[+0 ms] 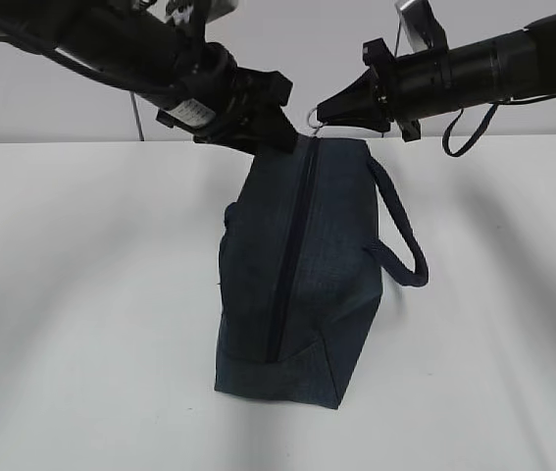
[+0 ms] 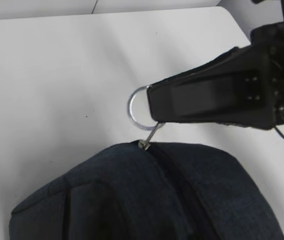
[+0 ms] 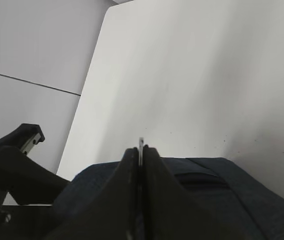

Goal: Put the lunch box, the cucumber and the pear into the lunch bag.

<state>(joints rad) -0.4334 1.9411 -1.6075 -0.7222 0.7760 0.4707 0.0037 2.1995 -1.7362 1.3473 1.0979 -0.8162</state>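
Note:
The dark navy lunch bag (image 1: pixel 297 285) stands on the white table (image 1: pixel 81 294) with its zipper (image 1: pixel 292 255) closed along the top. My right gripper (image 1: pixel 325 106) is shut on the metal ring pull (image 1: pixel 314 119) at the bag's far end. The ring (image 2: pixel 136 107) also shows in the left wrist view, pinched in the right gripper (image 2: pixel 154 105), and edge-on in the right wrist view (image 3: pixel 140 144). My left gripper (image 1: pixel 268 132) is closing on the fabric at the bag's far top corner. The lunch box, cucumber and pear are out of view.
The bag's loop handle (image 1: pixel 402 240) hangs out to the right. Both arms reach in from the top corners and meet over the bag's far end. A grey wall stands behind the table.

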